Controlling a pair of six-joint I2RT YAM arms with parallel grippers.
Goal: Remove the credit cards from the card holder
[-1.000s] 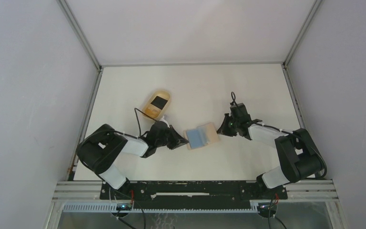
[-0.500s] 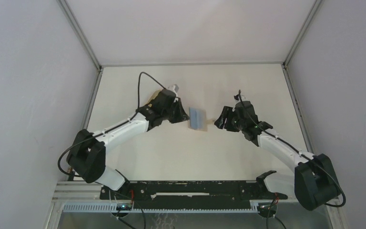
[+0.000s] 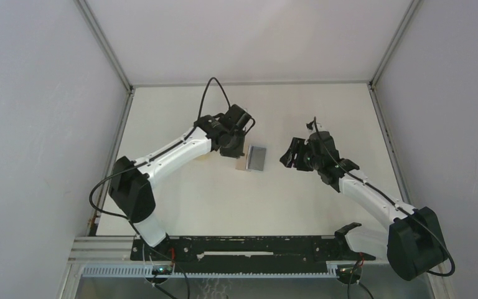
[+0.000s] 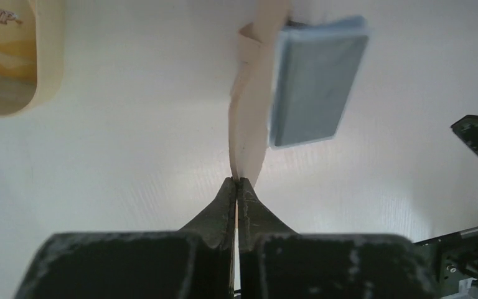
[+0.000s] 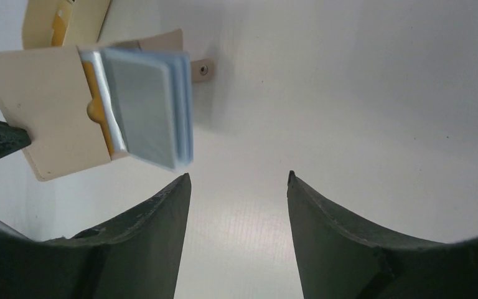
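Note:
My left gripper (image 4: 237, 181) is shut on one corner of the tan card holder (image 4: 249, 118), which it holds above the table, edge-on in the left wrist view. A stack of light blue plastic card sleeves hangs in the open holder. In the right wrist view the holder (image 5: 43, 118) faces me flat, with the sleeves hanging open from its spine and the snap tab (image 5: 200, 68) behind them. My right gripper (image 5: 238, 177) stands open just right of the sleeves, touching nothing. From above, the sleeves (image 3: 258, 157) hang between the left gripper (image 3: 235, 149) and the right gripper (image 3: 289, 157).
An oval tan tray (image 4: 12, 56) with a raised rim lies on the white table (image 3: 299, 112) to the left of the holder, mostly hidden under the left arm in the top view. Grey walls stand on both sides.
The left gripper has lifted the holder off the table and carried it toward the back. The right gripper has opened, let go, and now sits apart to the right of the card sleeves.

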